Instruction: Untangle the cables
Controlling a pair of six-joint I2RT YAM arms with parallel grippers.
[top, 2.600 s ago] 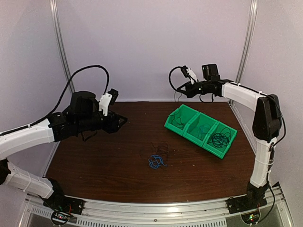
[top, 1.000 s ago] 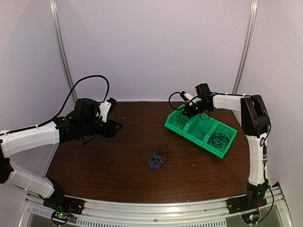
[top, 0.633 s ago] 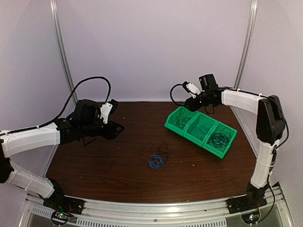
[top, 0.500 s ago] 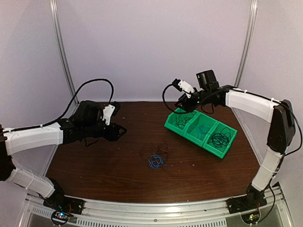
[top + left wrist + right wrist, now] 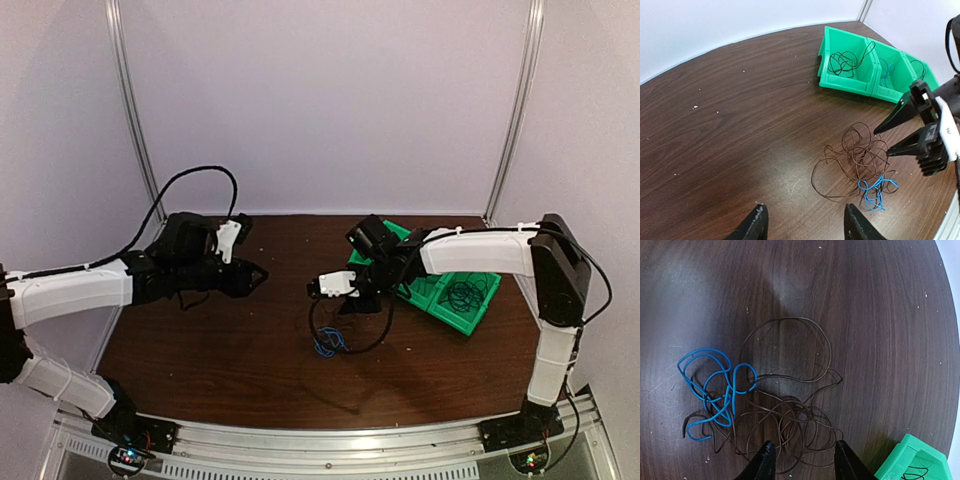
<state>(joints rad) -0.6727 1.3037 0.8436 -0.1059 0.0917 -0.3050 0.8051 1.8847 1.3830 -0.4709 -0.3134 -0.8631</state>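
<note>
A tangle of thin brown cables (image 5: 795, 415) and a bright blue cable (image 5: 715, 390) lies on the dark wood table. In the top view it sits mid-table, the blue cable (image 5: 328, 345) showing best. My right gripper (image 5: 802, 450) hangs just above the brown loops, open, gripping nothing. In the left wrist view the right gripper (image 5: 881, 143) points at the brown tangle (image 5: 860, 160) from the right, with the blue cable (image 5: 875, 190) below it. My left gripper (image 5: 805, 220) is open and empty, well to the left of the tangle (image 5: 255, 275).
A green three-compartment bin (image 5: 860, 82) stands at the back right, with black cable (image 5: 845, 60) and other cables inside. In the top view the right arm partly hides the bin (image 5: 455, 295). The right wrist's own black hose loops near the tangle.
The right arm swung from above the green bin down to the tangle at mid-table, and its jaws opened. The left arm has moved down a little.
</note>
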